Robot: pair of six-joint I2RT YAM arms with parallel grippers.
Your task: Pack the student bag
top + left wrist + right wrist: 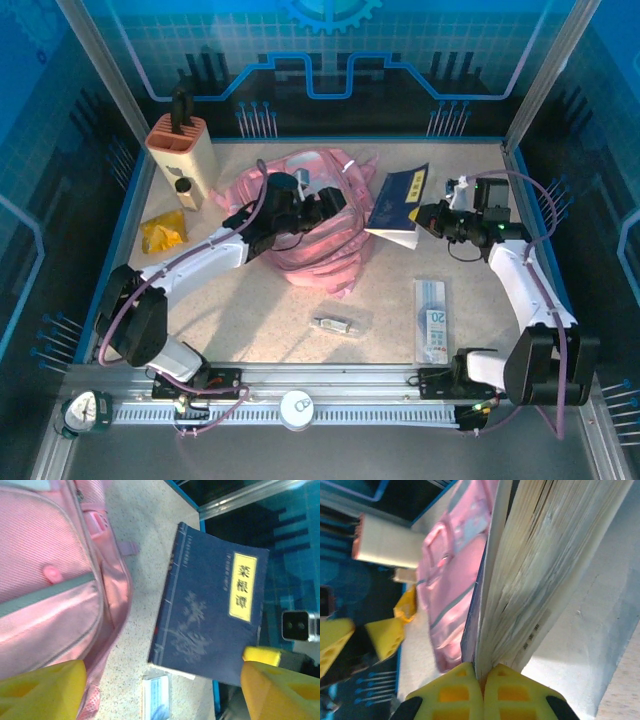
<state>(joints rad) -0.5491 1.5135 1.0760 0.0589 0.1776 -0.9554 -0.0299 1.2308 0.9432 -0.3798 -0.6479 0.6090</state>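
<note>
Pinching the blue book (400, 198), right claw (482, 680); left claw (162, 665) spread (over the student bag (318, 255)).

Left arm (190, 262) and right arm (517, 277): white link shells, black joint housings, lilac cables (113, 312) looped alongside, yellow jaws with triangular cut-outs.

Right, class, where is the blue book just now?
In the top view, the book sits right of centre, between the bag and the right claw, which pinches its edge.
</note>
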